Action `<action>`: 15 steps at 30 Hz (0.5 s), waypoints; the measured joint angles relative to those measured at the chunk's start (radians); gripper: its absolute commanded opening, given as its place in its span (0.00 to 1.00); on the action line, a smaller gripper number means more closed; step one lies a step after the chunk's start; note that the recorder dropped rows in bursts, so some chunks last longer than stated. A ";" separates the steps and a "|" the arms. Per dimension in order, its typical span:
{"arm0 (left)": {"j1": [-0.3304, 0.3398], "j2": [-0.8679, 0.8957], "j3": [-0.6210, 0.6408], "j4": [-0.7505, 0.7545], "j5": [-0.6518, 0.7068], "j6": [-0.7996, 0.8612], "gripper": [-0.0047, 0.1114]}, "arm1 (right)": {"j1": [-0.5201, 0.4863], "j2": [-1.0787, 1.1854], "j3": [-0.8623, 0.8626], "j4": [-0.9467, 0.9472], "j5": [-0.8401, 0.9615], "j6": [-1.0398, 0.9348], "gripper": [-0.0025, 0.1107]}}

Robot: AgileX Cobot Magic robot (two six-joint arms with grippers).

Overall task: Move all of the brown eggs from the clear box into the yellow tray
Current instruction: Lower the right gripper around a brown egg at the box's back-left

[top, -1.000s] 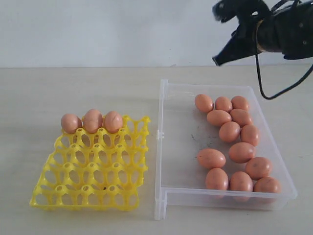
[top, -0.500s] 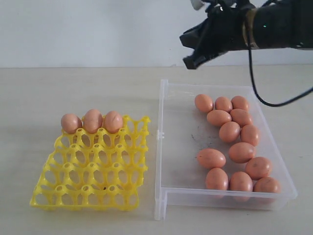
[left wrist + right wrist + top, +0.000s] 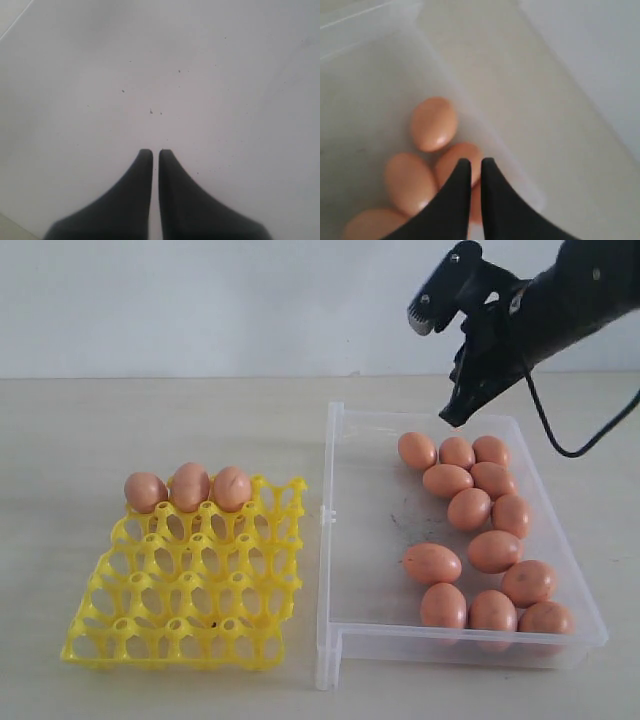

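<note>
Three brown eggs [image 3: 189, 487] stand in the back row of the yellow tray [image 3: 190, 590] on the left. Several more brown eggs [image 3: 470, 508] lie along the right side of the clear box [image 3: 372, 540]. My right gripper [image 3: 452, 418] hangs shut and empty just above the box's far wall, pointing down at the back eggs [image 3: 434, 123]. In its wrist view the black fingertips [image 3: 475, 162] hover over a cluster of eggs by the box wall [image 3: 485, 130]. My left gripper [image 3: 155, 151] is shut and empty facing the bare white wall; it does not show in the exterior view.
The tray and box sit side by side on a beige table [image 3: 160, 430] with a white wall behind. A black cable [image 3: 560, 445] loops down from the right arm above the box's far right corner.
The right arm swung left over the box's back edge, then back right and downward. Its tip now points down at the box's far wall. The eggs have not moved.
</note>
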 measured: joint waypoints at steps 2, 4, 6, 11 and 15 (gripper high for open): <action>0.000 0.000 0.000 0.000 0.000 0.000 0.08 | 0.000 0.057 -0.092 0.123 0.203 -0.105 0.02; 0.000 0.000 0.000 0.000 0.000 0.000 0.08 | 0.007 0.124 -0.177 0.205 0.388 -0.160 0.03; 0.000 0.000 0.000 0.000 0.000 0.000 0.08 | 0.021 0.182 -0.241 0.194 0.503 -0.173 0.09; 0.000 0.000 0.000 0.000 0.000 0.000 0.08 | 0.060 0.251 -0.294 -0.036 0.582 -0.129 0.44; 0.000 0.000 0.000 0.000 0.000 0.000 0.08 | 0.068 0.262 -0.301 -0.117 0.529 -0.101 0.50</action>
